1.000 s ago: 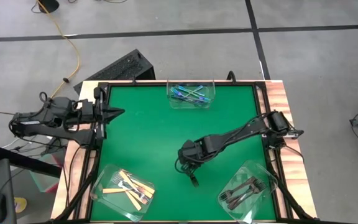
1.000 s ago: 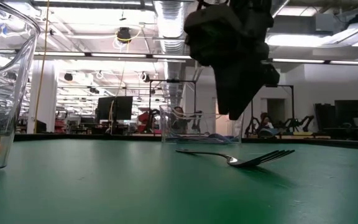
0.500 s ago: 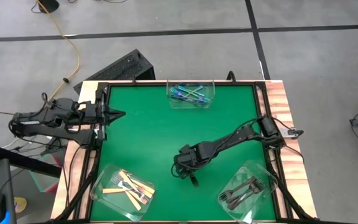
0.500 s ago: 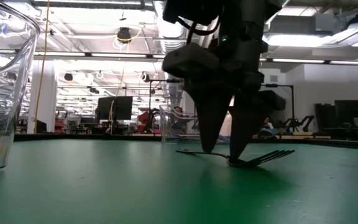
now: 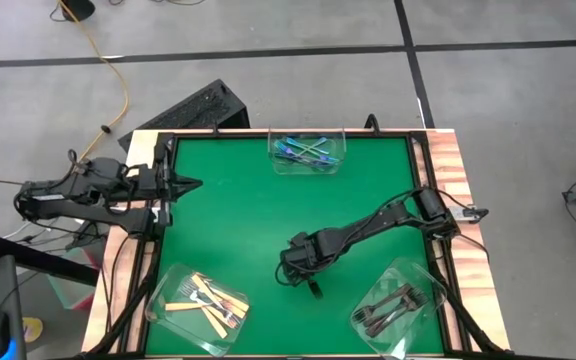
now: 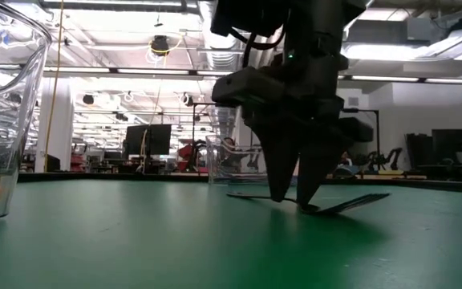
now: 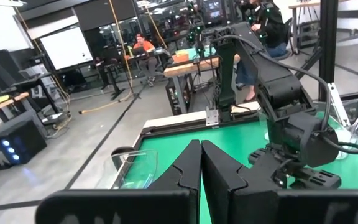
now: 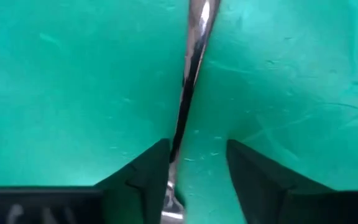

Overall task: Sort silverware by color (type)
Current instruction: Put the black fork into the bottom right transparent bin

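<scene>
**A:** From the high view, my right gripper [image 5: 299,277] is down on the green mat [image 5: 238,220] in the middle of the table, over the last loose fork [image 5: 313,289]. The left gripper [image 5: 190,183] waits at the left edge, clenched shut on nothing.

**B:** And the sorted ones?

**A:** Blue forks [image 5: 305,151] in the far tub [image 5: 306,153], tan ones [image 5: 208,296] in the near-left tub [image 5: 197,307], grey ones [image 5: 389,305] near-right.

**B:** Low view?

**A:** There I see what overhead hides: the fingertips at the mat, straddling the fork [image 6: 319,204], its tines lifted a touch. Jaws parted, not gripping yet.

**B:** Left wrist?

**A:** My shut fingers [image 7: 194,168], plus the right arm [image 7: 278,93] bent down across the table. No fork visible.

**B:** Right wrist?

**A:** Closest look: the shiny handle [image 8: 191,68] runs between my two fingers [image 8: 143,167], beside one, clear of the other. I'd say it's light, stiff, slick metal lying flat, so pinch across the narrow handle near the neck; it could skid or pivot.
</scene>
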### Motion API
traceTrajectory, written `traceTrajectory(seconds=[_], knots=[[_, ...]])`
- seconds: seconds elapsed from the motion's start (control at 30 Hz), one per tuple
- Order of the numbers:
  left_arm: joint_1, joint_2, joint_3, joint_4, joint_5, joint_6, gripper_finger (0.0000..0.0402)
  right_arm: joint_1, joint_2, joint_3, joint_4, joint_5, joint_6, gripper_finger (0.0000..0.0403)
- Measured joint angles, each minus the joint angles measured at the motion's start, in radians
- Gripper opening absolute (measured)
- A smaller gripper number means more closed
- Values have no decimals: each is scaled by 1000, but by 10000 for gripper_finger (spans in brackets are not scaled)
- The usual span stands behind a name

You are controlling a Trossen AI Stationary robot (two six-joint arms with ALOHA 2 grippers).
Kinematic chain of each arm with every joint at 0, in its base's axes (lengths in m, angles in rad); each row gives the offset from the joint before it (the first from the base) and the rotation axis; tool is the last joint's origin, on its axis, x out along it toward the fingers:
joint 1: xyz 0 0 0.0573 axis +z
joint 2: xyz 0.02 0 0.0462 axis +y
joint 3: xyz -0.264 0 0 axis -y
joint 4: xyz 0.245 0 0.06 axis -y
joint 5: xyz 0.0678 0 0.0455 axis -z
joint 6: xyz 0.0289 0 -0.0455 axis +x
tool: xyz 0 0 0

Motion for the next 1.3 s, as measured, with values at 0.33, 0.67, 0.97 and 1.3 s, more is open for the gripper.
traceTrajectory(seconds=[0.33,0.67,0.97,1.3], knots=[[0,0,0,-17,-10,28,0,-45,3,5,-123,5,-86,89],[0,0,0,-21,-27,28,0,-74,4,23,-142,-14,-206,10],[0,-1,0,-16,-27,25,0,-79,9,65,-170,-1,-256,10],[0,-1,0,-17,-27,24,0,-139,11,202,-234,16,-385,8]])
